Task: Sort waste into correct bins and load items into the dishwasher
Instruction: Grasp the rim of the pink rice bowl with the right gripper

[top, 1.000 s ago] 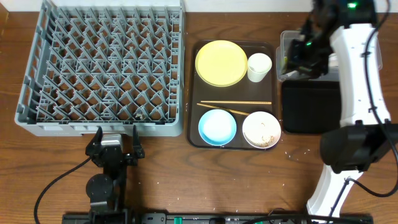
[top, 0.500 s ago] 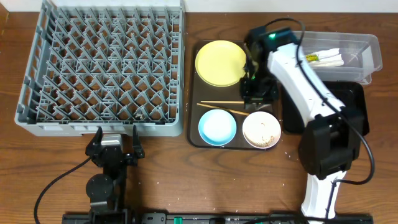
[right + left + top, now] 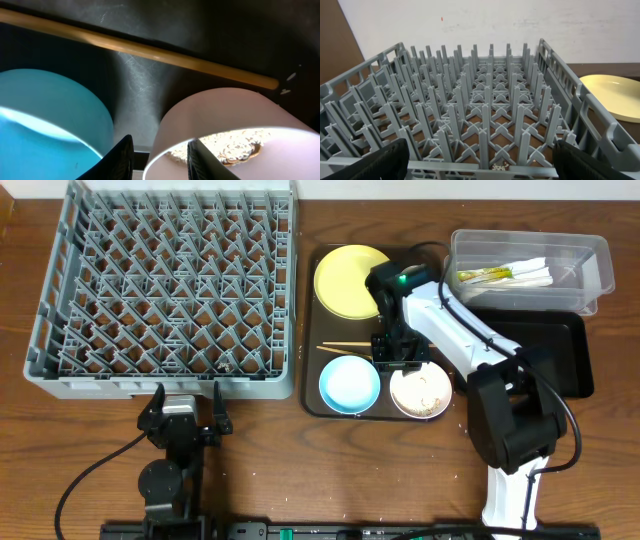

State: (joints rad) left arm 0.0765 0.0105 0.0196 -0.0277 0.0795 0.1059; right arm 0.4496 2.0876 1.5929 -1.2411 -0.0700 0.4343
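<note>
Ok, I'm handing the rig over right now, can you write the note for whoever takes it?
Left gripper: open, parked in front of the dish rack, holding nothing.
Right gripper: jaws apart astride the white bowl's rim, no grip yet.
Done: snack wrapper and napkins lie in the clear tub.
Left: food scraps in the white bowl, likely for the black tray; yellow plate, blue bowl, chopsticks, all on the brown tray, into the rack.

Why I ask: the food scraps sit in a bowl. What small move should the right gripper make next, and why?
Probably close on the rim of the white bowl: the right gripper stands open astride it, and the food scraps inside need tipping into a bin.
</note>
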